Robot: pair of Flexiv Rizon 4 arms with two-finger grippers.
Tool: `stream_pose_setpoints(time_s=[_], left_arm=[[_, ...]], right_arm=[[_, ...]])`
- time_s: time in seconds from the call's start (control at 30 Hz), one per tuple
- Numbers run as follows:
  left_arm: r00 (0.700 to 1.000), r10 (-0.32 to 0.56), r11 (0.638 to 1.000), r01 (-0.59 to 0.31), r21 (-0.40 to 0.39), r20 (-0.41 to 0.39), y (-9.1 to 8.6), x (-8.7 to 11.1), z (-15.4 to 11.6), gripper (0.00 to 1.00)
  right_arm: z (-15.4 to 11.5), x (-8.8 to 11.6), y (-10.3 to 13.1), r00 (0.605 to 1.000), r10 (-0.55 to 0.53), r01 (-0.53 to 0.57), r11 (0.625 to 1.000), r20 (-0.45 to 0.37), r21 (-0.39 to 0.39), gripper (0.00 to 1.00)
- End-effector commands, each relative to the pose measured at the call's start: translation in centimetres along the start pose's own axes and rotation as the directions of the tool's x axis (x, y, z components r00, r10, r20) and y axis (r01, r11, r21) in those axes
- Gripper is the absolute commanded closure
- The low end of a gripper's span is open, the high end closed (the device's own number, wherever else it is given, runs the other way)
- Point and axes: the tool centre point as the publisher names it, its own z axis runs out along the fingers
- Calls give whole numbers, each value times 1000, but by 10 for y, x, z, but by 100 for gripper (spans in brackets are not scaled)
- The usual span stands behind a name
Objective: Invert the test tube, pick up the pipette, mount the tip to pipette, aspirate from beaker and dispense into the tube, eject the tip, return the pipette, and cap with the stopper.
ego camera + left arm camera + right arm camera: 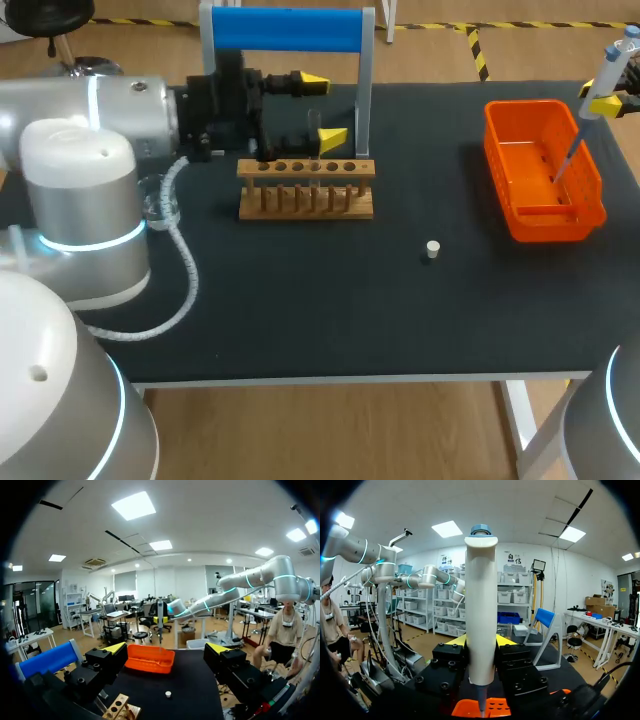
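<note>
**Left pincer.** The left pincer [321, 108] sits at the wooden rack [306, 187], toward the far edge of the surface [330, 320] and left of its middle. Its fingers lie level and point toward the right edge. The jaws are set wide, with a broad gap between the two yellow tips, and nothing is clamped between them. The left wrist view shows the same wide gap, with the rack's end just under the pincer.

**Test tube.** A clear test tube [314, 135] stands upright in one hole of the rack, just beside the nearer yellow tip. Whether the tip touches it cannot be told.

**Right pincer.** The right pincer [481, 640] is closed on the pipette [481, 605], one finger on each side of the white body. The pipette is held upright above the far right corner of the surface. Its slim lower end points down into the orange basket [590, 195].

**Other items.**
- The white stopper [432, 249] lies alone on the dark surface, right of the middle, between rack and basket and nearer the front edge than either.
- The blue-topped stand [285, 30] is at the far edge, directly behind the rack.
- A clear beaker [160, 205] stands near the left edge, beside the left arm's cable and partly hidden by it.
</note>
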Motion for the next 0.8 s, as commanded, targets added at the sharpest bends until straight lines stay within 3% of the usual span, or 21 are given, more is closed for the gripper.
stream_pose_setpoints(time_s=[0.03, 0.5, 0.8], left_arm=[[1000, -2, 999, 3, -33, 31, -15, -1, 65, 0], [993, 36, 999, -38, -15, -117, -48, -16, 206, 0], [989, 21, 999, -25, -29, -149, -53, -18, 247, 0]], right_arm=[[-3, -2, -1, 1000, 0, 0, 1000, -9, 0, 100], [-3, -2, -1, 1000, 0, 0, 1000, -9, 0, 100], [-3, -2, -1, 1000, 0, 0, 1000, -9, 0, 100]])
